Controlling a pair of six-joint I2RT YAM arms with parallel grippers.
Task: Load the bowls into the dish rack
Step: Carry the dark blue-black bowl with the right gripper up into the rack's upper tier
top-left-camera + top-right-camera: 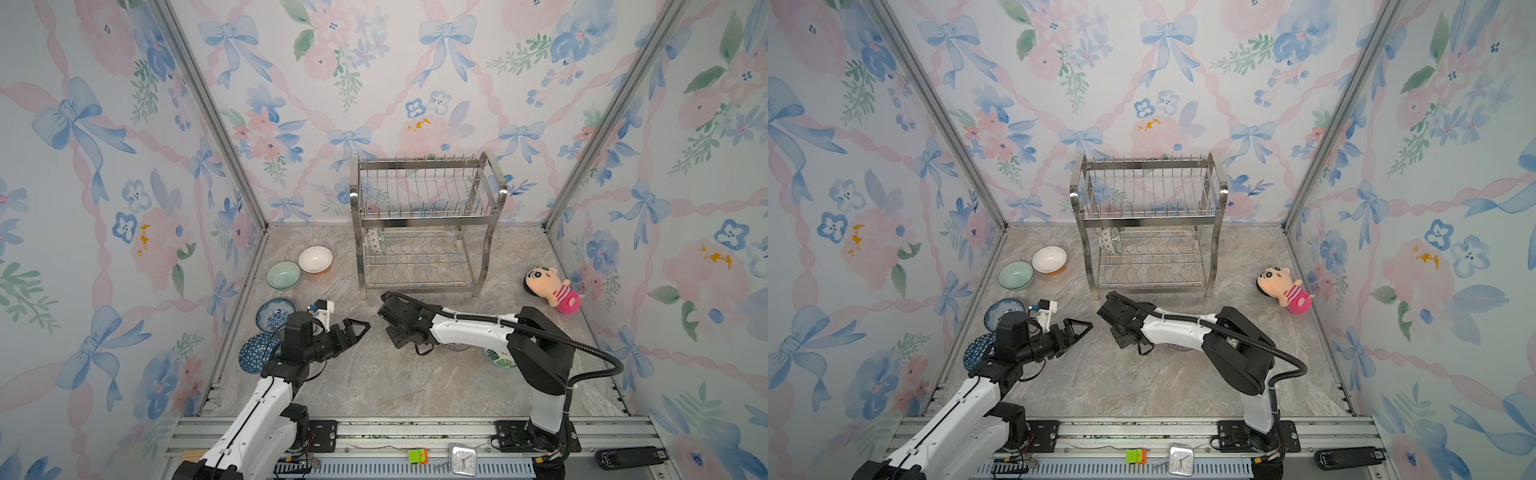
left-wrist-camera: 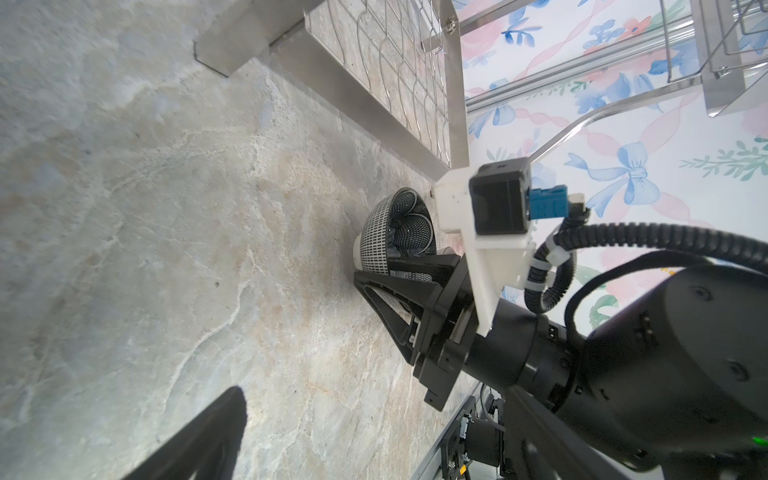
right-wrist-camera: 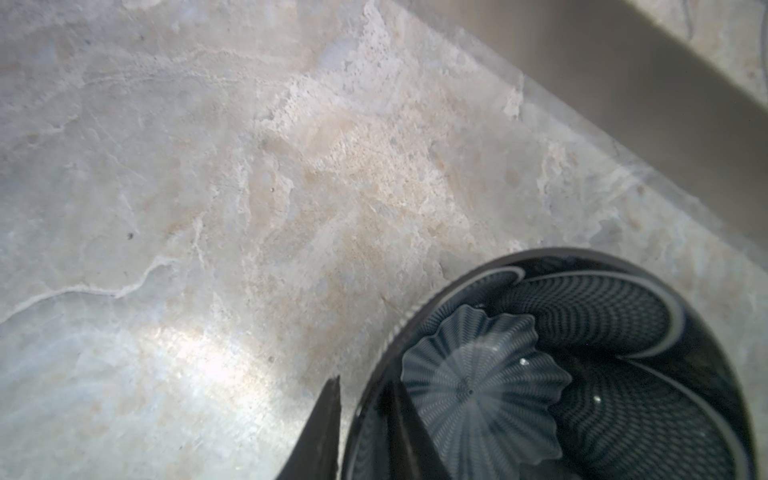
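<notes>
LOWER CENTRE of a top view: the right gripper [image 3: 363,415], pointed down at the marble tabletop [image 1: 374,386], is closing on the rim of the navy petal bowl [image 3: 582,374], with one finger inside and one outside. The bowl sits on its foot just in front of the dish rack [image 1: 424,214] (from above, the wrist hides it; only the wrist views show the pinch). To the left, the left gripper [image 1: 358,330] hovers empty, jaws spread wide.

Beneath the right forearm peek what looks like a pink-striped bowl [image 1: 457,347] and a green leaf bowl [image 1: 500,360]. Up the left edge sit a blue geometric bowl [image 1: 253,353], a blue floral bowl [image 1: 272,316], a pale green bowl [image 1: 283,275] and an orange-and-white bowl [image 1: 316,259].

Farther back, the rack holds one patterned bowl [image 1: 375,240], on edge at the left end of its lower tier. A plush doll [image 1: 552,289] lies at right.

The step in hand appears to be the pick of the navy bowl. The next move would call for lifting it clear, tipping it on edge and slotting it between the rack's wires.
</notes>
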